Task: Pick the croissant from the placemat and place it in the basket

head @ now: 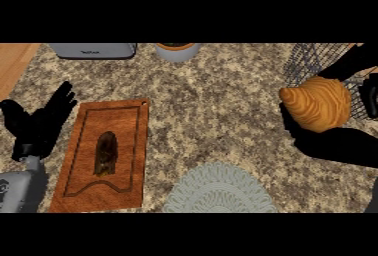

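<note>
The golden-brown croissant (319,103) is held up at the right, above the counter and next to the dark wire basket (314,59) at the far right. My right hand (341,144) is curled round the croissant from below and behind, and partly hidden by it. The round pale grey-green placemat (218,190) lies at the lower middle with nothing on it. At the left edge my left hand (40,122) rests open with its fingers up, beside a wooden board.
A brown wooden cutting board (107,155) at the left carries a dark elongated object (106,153). At the back stand a grey toaster (94,50) and a white pot (177,51). The speckled counter meets a wooden strip (15,62) at the far left.
</note>
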Motion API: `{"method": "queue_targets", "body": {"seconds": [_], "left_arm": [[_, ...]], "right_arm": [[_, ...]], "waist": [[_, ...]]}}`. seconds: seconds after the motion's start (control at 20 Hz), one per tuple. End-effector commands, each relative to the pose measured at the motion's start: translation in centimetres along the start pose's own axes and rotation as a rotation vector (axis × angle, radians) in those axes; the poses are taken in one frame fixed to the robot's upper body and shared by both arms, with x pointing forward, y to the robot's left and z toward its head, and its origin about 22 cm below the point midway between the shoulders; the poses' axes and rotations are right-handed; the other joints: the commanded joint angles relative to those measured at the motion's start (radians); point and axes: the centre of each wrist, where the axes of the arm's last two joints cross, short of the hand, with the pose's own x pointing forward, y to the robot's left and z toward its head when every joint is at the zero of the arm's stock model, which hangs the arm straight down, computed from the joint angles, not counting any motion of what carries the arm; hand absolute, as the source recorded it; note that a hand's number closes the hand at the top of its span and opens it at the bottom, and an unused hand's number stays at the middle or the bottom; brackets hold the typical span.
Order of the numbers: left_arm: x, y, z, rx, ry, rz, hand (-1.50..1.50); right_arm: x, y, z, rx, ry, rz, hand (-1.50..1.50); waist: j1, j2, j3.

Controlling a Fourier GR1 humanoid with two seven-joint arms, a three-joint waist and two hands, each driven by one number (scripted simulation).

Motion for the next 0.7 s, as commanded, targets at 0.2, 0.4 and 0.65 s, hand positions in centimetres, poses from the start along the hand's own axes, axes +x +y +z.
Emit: {"method": "queue_targets", "body": {"seconds": [0.2, 0.4, 0.65], "left_arm": [[-1.0, -2.6, 0.3, -0.015, -0.016, 0.002, 0.0], [-0.5, -1.4, -0.7, -0.007, 0.013, 0.01, 0.0], [-1.3, 1.4, -0.1, 0.013, -0.003, -0.007, 0.0]], "right_arm": [[-8.0, -3.5, -5.3, -0.066, 0.062, 0.04, 1.5], [-11.0, -2.6, -7.7, -0.043, 0.065, 0.074, 1.5], [-14.2, -2.8, -9.8, -0.057, 0.08, 0.026, 1.5]], "waist": [[-0.001, 0.002, 0.002], [0.004, 0.003, 0.001], [0.004, 0.003, 0.001]]}}
